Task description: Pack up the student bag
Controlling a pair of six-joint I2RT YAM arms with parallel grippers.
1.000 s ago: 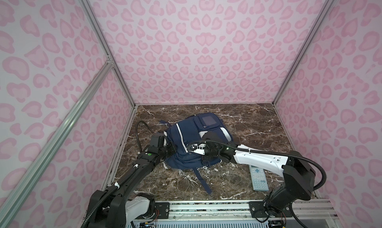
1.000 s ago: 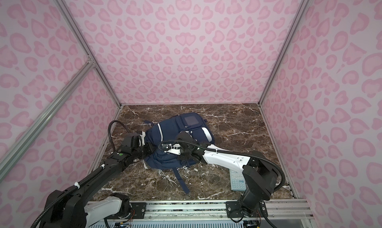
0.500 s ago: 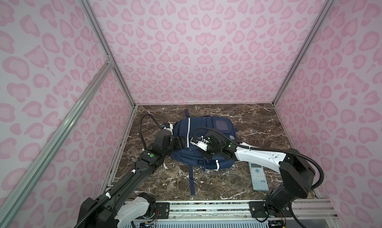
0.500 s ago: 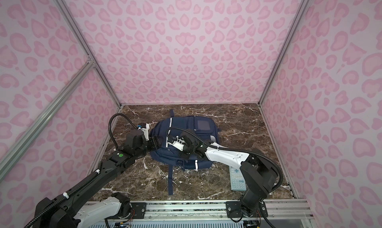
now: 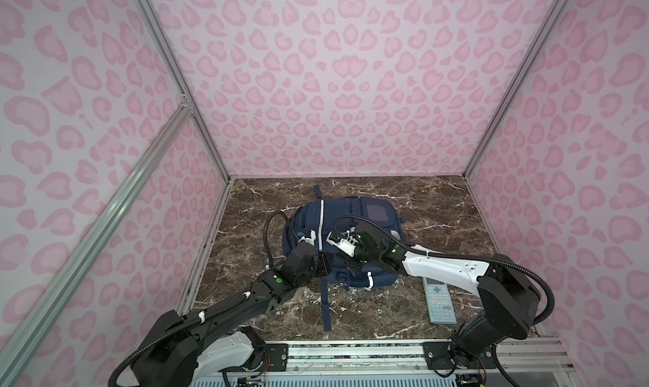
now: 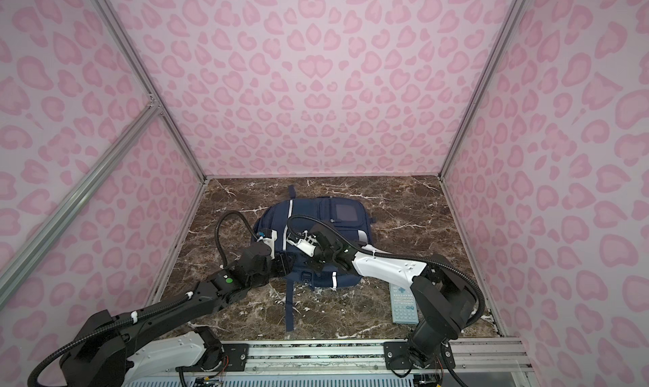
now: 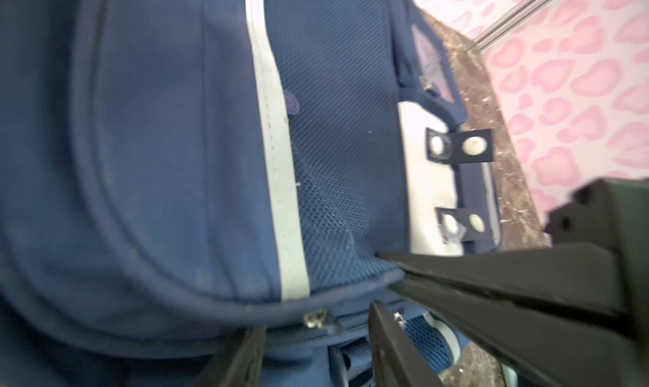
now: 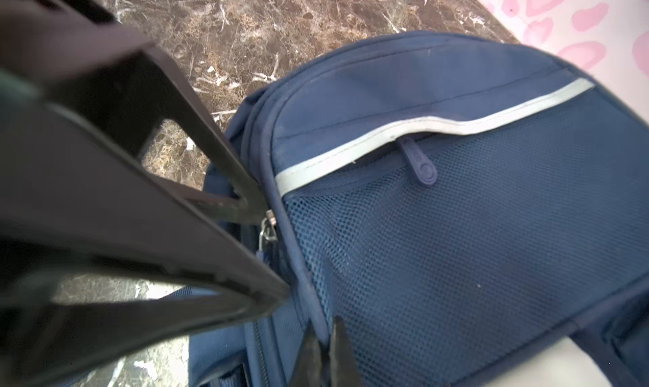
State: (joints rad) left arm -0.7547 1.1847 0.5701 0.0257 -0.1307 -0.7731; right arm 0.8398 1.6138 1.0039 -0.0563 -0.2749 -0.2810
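Brown marble tabletop (image 5: 446,206) is occupied at its middle by the student bag (image 5: 337,206), laid front up. The piped edge of its mesh pocket (image 8: 456,262) is clamped between the closed jaws of the right gripper (image 8: 323,327), while the jaws of the left gripper (image 7: 316,315) are held apart astride a zipper pull (image 8: 268,227).

Navy-blue fabric backpack (image 8: 456,255) with mesh front pocket lying on brown marble tabletop (image 8: 246,34). Right gripper (image 8: 325,353) fingers pinched together on backpack's piped edge. Left gripper (image 8: 270,250) fingers spread, small metal zipper pull (image 8: 267,229) sitting between tips. Bit blurry tbh.
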